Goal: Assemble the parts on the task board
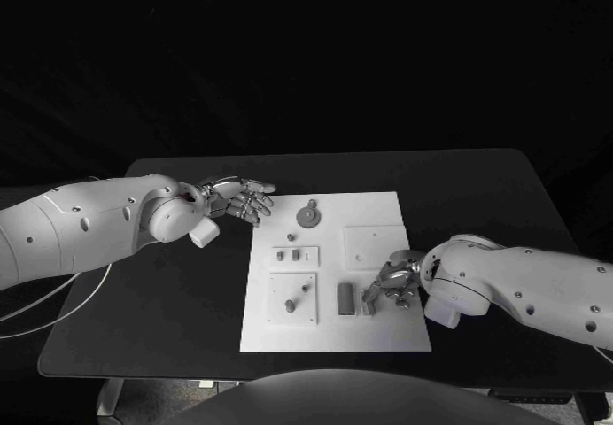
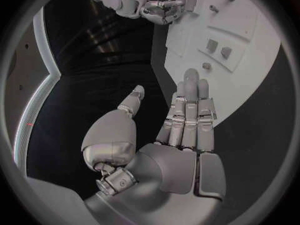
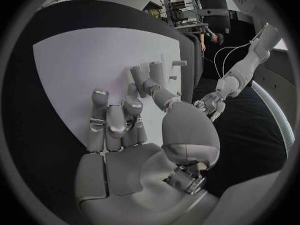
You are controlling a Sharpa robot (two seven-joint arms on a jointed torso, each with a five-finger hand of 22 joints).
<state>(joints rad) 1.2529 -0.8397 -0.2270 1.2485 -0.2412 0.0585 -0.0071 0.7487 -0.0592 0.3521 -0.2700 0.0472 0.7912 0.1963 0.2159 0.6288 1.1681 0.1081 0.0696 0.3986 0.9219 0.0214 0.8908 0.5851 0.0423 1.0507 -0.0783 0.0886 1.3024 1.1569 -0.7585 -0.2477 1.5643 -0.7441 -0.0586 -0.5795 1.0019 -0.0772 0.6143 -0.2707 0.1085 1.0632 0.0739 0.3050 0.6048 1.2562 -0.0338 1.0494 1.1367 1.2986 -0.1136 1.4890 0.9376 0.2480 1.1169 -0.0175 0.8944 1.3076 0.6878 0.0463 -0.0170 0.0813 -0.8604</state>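
Observation:
The white task board (image 1: pixel 390 212) lies in the middle of the table, also seen in the left wrist view (image 2: pixel 256 60) and the right wrist view (image 3: pixel 87 60). On it are a round grey disc (image 1: pixel 308 215), a small peg (image 1: pixel 292 237), two small pieces (image 1: pixel 297 256) and an upright grey block (image 1: pixel 345 298). My right hand (image 1: pixel 393 283) hovers low over the board's right side, fingers curled, its thumb (image 3: pixel 156 92) reaching to the grey pieces (image 3: pixel 140 78). Whether it grips one is unclear. My left hand (image 1: pixel 243 199) stays flat and empty beside the board's far left corner.
A raised square plate (image 1: pixel 375 245) sits on the board just beyond my right hand. Another plate with pegs (image 1: pixel 292 298) lies at the board's near left. The black table (image 1: pixel 166 301) extends on both sides of the board.

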